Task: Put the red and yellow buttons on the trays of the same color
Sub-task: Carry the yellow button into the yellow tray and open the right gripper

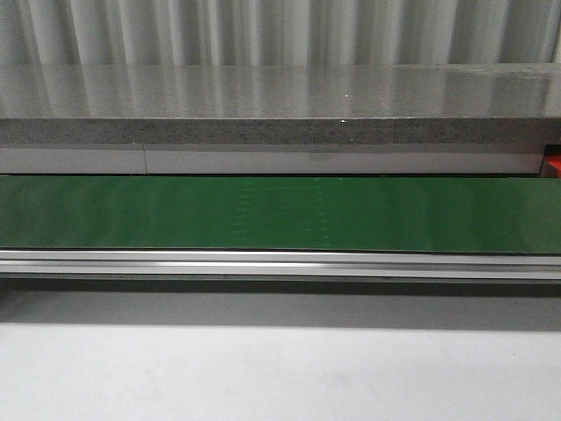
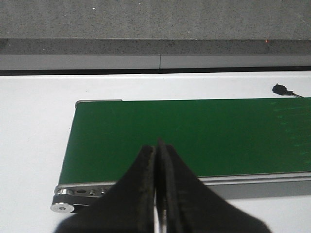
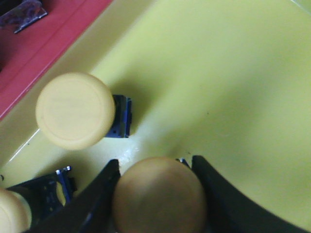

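In the right wrist view my right gripper [image 3: 155,162] is shut on a yellow button [image 3: 160,196], whose round cap fills the gap between the black fingers [image 3: 214,194]. It hangs just over the yellow tray [image 3: 228,82]. A second yellow button [image 3: 75,110] with a blue base lies in the tray, and a third [image 3: 9,213] shows at the edge. A strip of the red tray [image 3: 53,34] adjoins the yellow one. My left gripper [image 2: 156,145] is shut and empty above the end of the green conveyor belt [image 2: 194,131]. Part of a button's base shows on the red tray.
The front view shows the green belt [image 1: 280,215] with its aluminium rail [image 1: 280,263], a grey stone ledge [image 1: 280,105] behind and the white table [image 1: 280,368] in front. A red bit [image 1: 554,164] shows at the far right. A small black part [image 2: 280,89] lies beyond the belt.
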Controlling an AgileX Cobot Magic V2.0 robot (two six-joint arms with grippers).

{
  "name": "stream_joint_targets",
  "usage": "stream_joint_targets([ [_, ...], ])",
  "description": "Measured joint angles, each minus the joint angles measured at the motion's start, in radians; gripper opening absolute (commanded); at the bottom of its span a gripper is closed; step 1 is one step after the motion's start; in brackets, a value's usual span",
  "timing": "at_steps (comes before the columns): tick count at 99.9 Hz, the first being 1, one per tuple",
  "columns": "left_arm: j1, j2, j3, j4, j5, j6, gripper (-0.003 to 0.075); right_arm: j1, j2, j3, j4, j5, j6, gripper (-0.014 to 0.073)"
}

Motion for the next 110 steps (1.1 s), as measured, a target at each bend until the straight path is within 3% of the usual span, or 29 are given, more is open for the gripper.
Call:
stream_joint_targets([
  [43,0.0,0.0,0.0,0.0,0.0,0.0,-0.002,0.0,0.044,0.0,0.0,0.002,0.0,0.0061],
  [53,0.0,0.0,0.0,0.0,0.0,0.0,-0.002,0.0,0.044,0.0,0.0,0.006,0.0,0.0147],
  [79,0.0,0.0,0.0,0.0,0.0,0.0,-0.002,0.0,0.044,0.0,0.0,0.014,0.0,0.051],
  [89,0.0,0.0,0.0,0.0,0.0,0.0,-0.002,0.0,0.044,0.0,0.0,0.024,0.0,0.0562],
  [110,0.0,0.0,0.0,0.0,0.0,0.0,-0.002,0.0,-0.018,0.0,0.004,0.044,0.0,0.0563],
])
